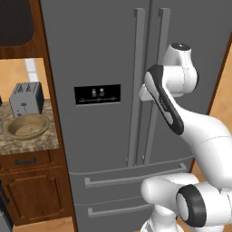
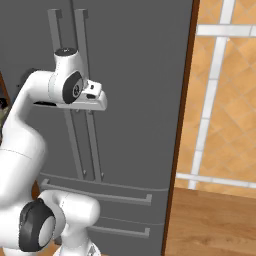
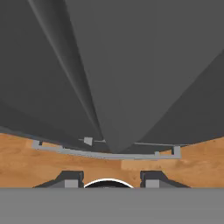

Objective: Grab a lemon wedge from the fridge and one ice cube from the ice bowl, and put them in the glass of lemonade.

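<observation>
The tall grey steel French-door fridge (image 1: 108, 113) stands closed, both doors flush, and the white arm's two-finger gripper (image 3: 108, 178) is up against the long vertical bar handles (image 1: 136, 86) at the seam where the doors meet. In the hand view the two dark finger tips stand apart with a clear gap between them and nothing pinched — partly spread, by the look of it. No bar lies between them yet, though the side views hide the tips behind the wrist.

The lemon wedge is presumably inside the fridge. The shallow round tan ice bowl (image 1: 28, 127) sits near the front edge of the speckled stone counter (image 1: 43, 142) left of the fridge, just in front of the silver toaster (image 1: 26, 99).

The step in hand appears to be opening a door. To do it well, centre one bar squarely between the fingers before closing, take only that bar — the two run close together — then pull along the door's swing arc rather than straight back, so the fingers do not slip off.
</observation>
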